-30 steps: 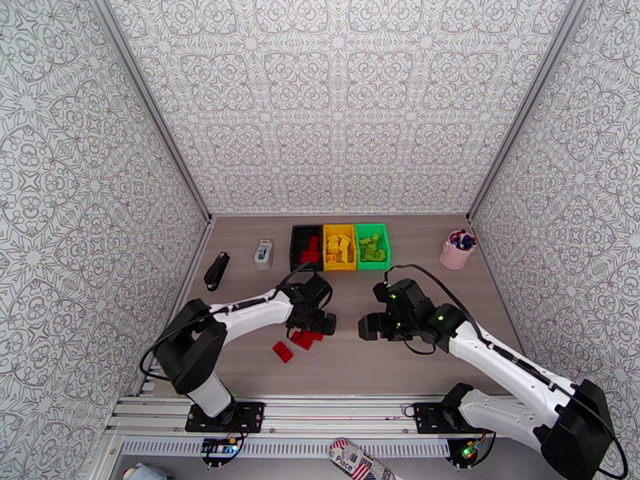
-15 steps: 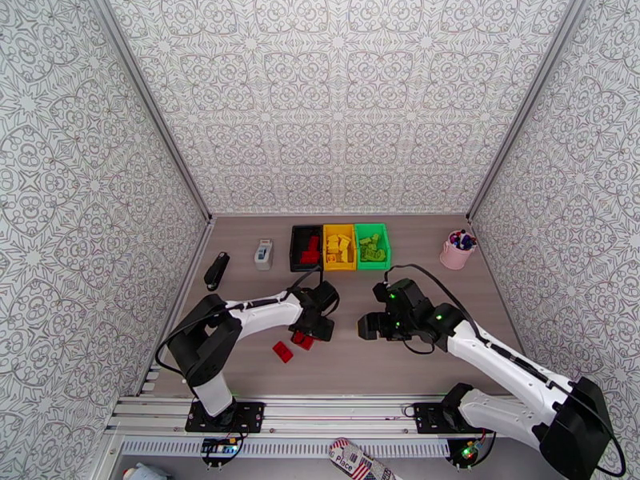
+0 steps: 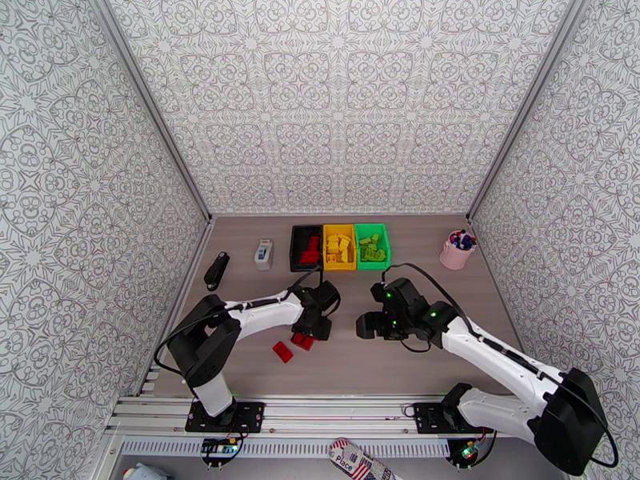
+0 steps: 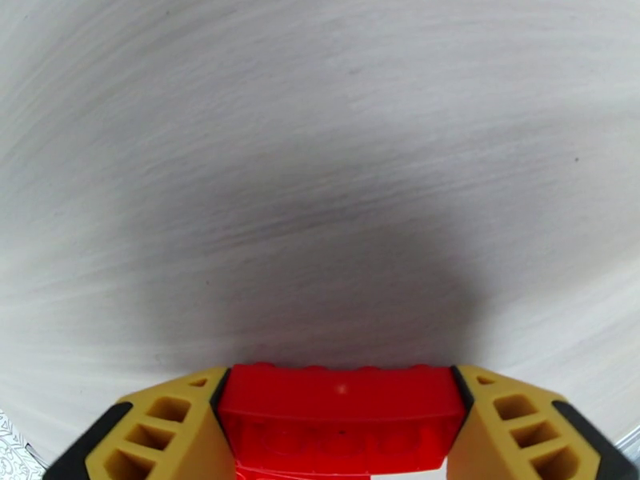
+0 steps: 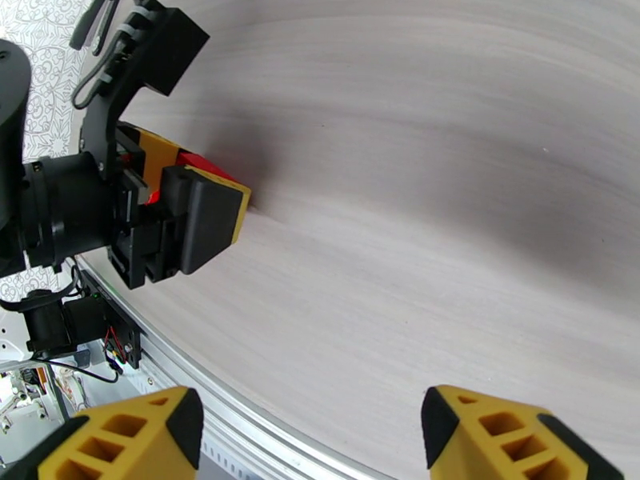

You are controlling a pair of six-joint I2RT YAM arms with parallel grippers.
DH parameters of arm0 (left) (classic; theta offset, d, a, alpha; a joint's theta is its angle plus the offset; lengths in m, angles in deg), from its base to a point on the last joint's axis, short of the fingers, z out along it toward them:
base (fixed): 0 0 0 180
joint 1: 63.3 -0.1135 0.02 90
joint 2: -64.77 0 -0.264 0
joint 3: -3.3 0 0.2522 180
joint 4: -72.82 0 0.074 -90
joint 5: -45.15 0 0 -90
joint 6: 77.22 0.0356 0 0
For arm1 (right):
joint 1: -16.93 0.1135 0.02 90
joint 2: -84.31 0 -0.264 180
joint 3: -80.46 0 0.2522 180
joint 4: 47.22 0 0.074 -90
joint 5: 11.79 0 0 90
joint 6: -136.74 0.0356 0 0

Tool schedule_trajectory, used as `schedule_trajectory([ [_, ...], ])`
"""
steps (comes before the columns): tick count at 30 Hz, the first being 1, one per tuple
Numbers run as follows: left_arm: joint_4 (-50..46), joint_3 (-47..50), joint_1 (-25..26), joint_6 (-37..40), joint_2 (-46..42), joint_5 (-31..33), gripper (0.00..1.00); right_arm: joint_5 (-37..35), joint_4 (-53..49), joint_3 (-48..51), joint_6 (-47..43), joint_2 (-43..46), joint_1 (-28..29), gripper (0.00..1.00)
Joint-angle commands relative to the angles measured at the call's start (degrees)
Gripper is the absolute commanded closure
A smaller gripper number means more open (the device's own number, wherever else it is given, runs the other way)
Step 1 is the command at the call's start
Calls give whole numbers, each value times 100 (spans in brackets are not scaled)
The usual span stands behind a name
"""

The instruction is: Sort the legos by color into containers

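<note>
L end effector [image 4: 338, 387] closed on red lego [image 4: 340, 414] | striped item [image 3: 358, 462] reads "Place"

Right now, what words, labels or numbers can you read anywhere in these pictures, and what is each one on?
"Place": on the flag-patterned item at the bottom edge of the top view, below the rail; the rest of its print is cut off or too small to read.
White-and-blue box: any print on it is too small to read.
Nothing else is legible.

Overhead camera looks down; both wrist cameras sit close above table [image 3: 360, 370].
</note>
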Motion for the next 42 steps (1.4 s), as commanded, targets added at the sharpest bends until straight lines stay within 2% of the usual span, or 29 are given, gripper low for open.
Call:
schedule_trajectory([
  [1, -170, -245, -171, 15, -265, -46, 40, 193, 227, -313, -41, -203, -41, 24],
  [7, 126, -464, -975, 130, -584, -557, 43, 739, 718, -886, 11, -858, -39, 25],
  [12, 481, -922, -1974, 165, -567, -1012, 43, 1137, 961, -1756, 69, -1648, -47, 27],
  [17, 553, -1987, -2713, 261, 26, -1373, 43, 1160, 730, -2655, -38, -2282, -49, 28],
  [21, 333, -3235, -3009, 324, 874, -1570, 42, 1130, 491, -3105, -145, -2512, -101, 28],
  [25, 17, -4499, -3128, 314, 1738, -1765, 29, 1103, 407, -3129, -172, -2479, -239, 28],
  [28, -171, -4997, -3103, 307, 2022, -1776, 16, 1032, 347, -2967, -214, -2337, -319, 28],
  [33, -81, -4566, -2997, 341, 1620, -1551, 12, 852, 191, -2610, -346, -2041, -366, 28],
  [42, 173, -2146, -2501, 594, -192, -1043, 7, 681, 88, -1743, -429, -1331, -362, 26],
])
